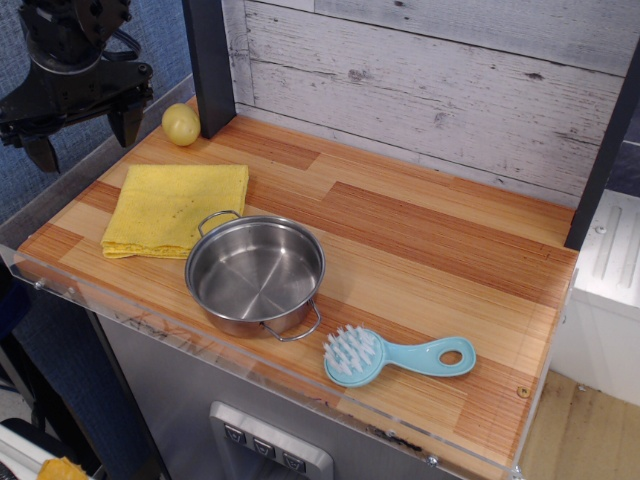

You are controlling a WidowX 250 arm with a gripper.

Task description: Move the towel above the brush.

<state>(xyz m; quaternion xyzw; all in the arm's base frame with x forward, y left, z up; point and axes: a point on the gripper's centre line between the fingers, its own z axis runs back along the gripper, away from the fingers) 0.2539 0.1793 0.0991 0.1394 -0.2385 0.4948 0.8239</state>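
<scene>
Observation.image view: wooden worktop (430, 240) against a whitewashed plank wall (430, 80). Gripper (82, 133) hangs top left, above the worktop's far-left corner, jaws spread apart, holding nothing. Yellow towel (170, 205) lies folded flat at the left side of the worktop, a few dark specks on it. Steel pot (255, 275) sits just right of and in front of it, one handle over the towel's edge, pot empty. Light blue brush (395, 356) lies near the front edge, right of the pot, white bristles up, handle with round hole pointing right. Small yellow fruit (181, 124) at the back left, beside a dark post (208, 60).
</scene>
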